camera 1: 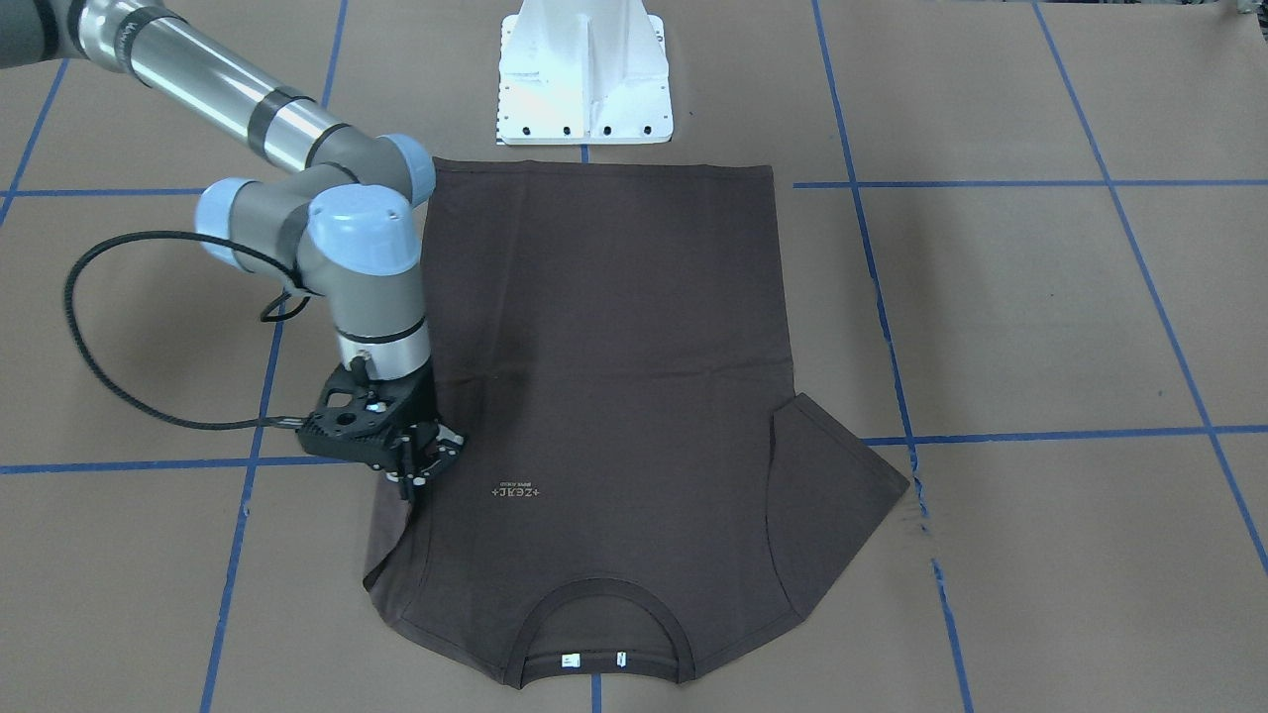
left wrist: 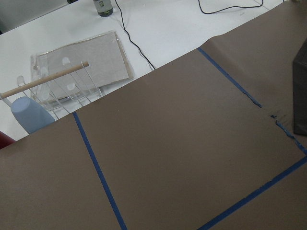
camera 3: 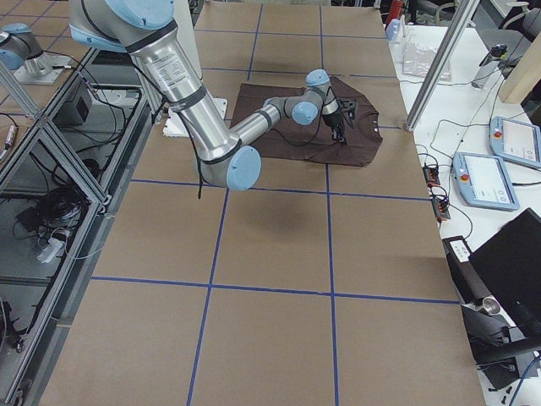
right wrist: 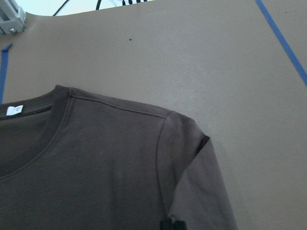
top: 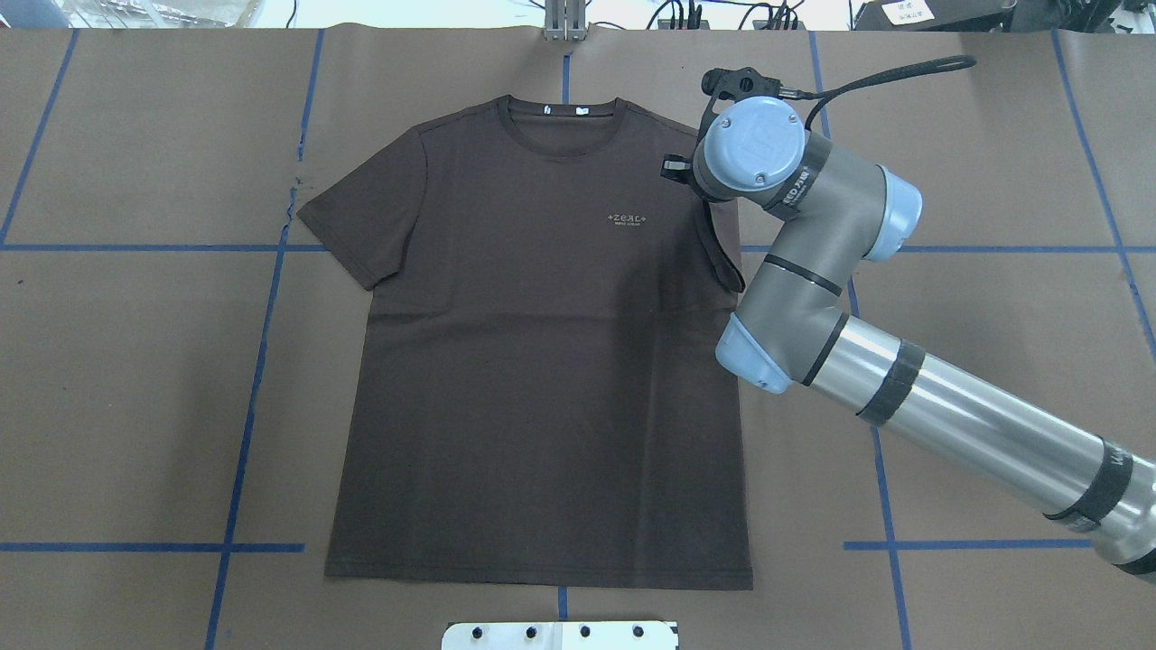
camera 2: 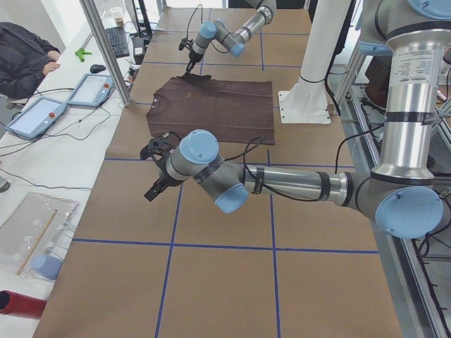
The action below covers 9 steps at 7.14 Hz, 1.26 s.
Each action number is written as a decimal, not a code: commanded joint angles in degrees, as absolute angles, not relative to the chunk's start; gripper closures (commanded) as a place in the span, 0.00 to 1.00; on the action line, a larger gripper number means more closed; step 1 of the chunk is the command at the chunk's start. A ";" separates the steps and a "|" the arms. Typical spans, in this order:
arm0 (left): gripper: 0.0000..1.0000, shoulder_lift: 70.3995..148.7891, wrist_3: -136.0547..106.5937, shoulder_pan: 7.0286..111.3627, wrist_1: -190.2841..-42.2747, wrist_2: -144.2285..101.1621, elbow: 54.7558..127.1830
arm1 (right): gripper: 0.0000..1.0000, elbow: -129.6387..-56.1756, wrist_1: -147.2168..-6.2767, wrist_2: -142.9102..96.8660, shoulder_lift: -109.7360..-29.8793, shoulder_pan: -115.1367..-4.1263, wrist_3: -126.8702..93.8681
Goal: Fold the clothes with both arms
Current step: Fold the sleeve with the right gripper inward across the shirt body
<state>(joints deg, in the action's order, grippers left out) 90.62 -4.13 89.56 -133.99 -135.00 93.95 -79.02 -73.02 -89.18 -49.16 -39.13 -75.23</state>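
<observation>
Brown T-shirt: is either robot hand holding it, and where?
The right gripper pinches the T-shirt by its sleeve; the left gripper hangs apart from it.

Matt cloth T-shirt [camera 1: 614, 347] on smooth matt paper [camera 1: 1040, 317]; the right arm [camera 1: 327, 183] has a shiny metal tube.

A robotics lab: the bench [camera 1: 1040, 317] is papered brown and gridded with blue tape [camera 1: 1030, 435], a white pedestal [camera 1: 584, 74] bolted at twelve o'clock, teach pendants [camera 2: 91, 89] on the side table [camera 2: 70, 151] at six o'clock, aluminium framing [camera 2: 106, 49], loose cables [camera 3: 51, 207].
</observation>
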 commanded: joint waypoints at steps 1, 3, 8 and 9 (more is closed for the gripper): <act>0.00 90.62 -4.13 89.56 -133.95 -135.00 93.96 | 1.00 -73.94 -73.48 -85.53 -44.84 -36.48 -77.52; 0.00 90.62 -4.13 89.56 -133.95 -135.00 93.87 | 1.00 -73.65 -73.48 -85.34 -44.74 -35.69 -77.26; 0.00 90.88 -4.65 86.25 -139.52 -134.91 93.78 | 0.00 -77.23 -81.08 -100.05 -42.45 -43.64 -64.66; 0.00 91.05 -10.40 80.48 -140.70 -134.83 92.21 | 0.00 -81.78 -84.78 -104.37 -44.28 -47.51 -58.34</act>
